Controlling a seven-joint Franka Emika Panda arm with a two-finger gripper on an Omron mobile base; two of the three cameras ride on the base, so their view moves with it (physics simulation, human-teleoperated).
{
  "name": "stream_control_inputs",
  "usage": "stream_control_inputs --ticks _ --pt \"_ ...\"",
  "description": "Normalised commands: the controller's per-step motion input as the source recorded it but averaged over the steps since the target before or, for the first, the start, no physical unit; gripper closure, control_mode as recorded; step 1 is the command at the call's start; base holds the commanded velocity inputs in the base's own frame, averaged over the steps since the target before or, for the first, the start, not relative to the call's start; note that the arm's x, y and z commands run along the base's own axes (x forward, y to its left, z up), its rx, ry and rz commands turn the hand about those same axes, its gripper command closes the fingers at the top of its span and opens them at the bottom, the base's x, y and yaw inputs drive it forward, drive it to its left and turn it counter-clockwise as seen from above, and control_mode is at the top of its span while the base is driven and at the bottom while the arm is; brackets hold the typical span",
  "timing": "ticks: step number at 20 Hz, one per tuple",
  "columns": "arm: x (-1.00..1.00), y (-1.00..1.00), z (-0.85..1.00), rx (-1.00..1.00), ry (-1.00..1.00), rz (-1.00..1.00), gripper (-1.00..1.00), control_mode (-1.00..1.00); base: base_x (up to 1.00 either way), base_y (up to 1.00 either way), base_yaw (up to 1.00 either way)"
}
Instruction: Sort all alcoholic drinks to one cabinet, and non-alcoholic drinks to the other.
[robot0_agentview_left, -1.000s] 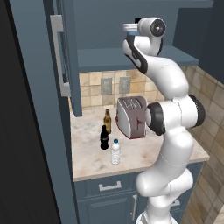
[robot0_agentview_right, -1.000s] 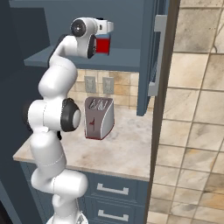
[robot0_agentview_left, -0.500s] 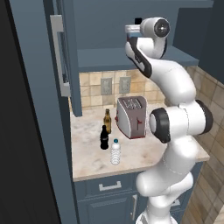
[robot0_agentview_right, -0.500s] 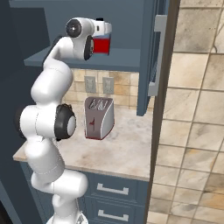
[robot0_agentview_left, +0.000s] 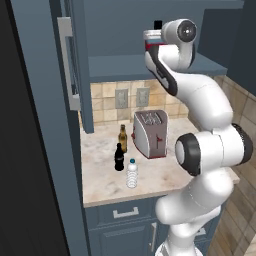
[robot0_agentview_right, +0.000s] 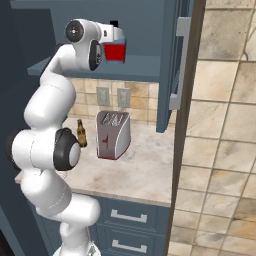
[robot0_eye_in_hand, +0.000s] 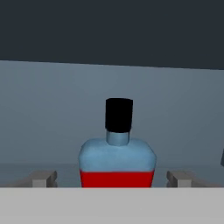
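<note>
Up at the cabinet: the open upper cabinet (robot0_agentview_right: 145, 65) has a bottle on its shelf, and the white arm reaches up to it.
Arm: one arm only, raised high, its hand level with the shelf.
Jaws: spread wide; the gripper (robot0_eye_in_hand: 113, 178) has a grey fingertip (robot0_eye_in_hand: 43, 178) on each side of the bottle, and I see a gap on both sides, so nothing is pinched.
Square red bottle: the square red bottle (robot0_eye_in_hand: 117, 159) stands upright on the shelf, straight ahead of the hand and centred between the jaws; its long axis runs bottom to top, black cap uppermost.
Key relation: the bottle's body sits between the open jaws, apart from both. My judgement is that the next move is a straight pull back out of the cabinet without nudging it.
Worktop: the worktop (robot0_agentview_left: 165, 175) below carries a toaster (robot0_agentview_left: 150, 133).
Remaining drinks: to the toaster's left stand the beer bottle (robot0_agentview_left: 122, 138), the cola bottle (robot0_agentview_left: 119, 157) and the water bottle (robot0_agentview_left: 132, 173), close together, well below the hand.
</note>
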Motion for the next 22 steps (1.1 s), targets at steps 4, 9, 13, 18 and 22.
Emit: stream_control_inputs --ticks 4,9,13,18,22 --pt "-0.41 0.05 0.0 0.01 0.03 -0.02 -1.0 -1.0 0.0 0.0 0.0" --pt "-0.48 0.05 0.0 0.02 0.01 -0.03 -1.0 -1.0 0.0 0.0 0.0" --pt "-0.52 0.07 0.0 0.03 0.01 -0.03 -1.0 -1.0 0.0 0.0 0.0" --pt "-0.53 0.05 0.0 0.06 0.05 -0.02 -1.0 -1.0 0.0 0.0 0.0" --pt "-0.52 0.05 0.0 0.07 0.11 -0.01 -1.0 -1.0 0.0 0.0 0.0"
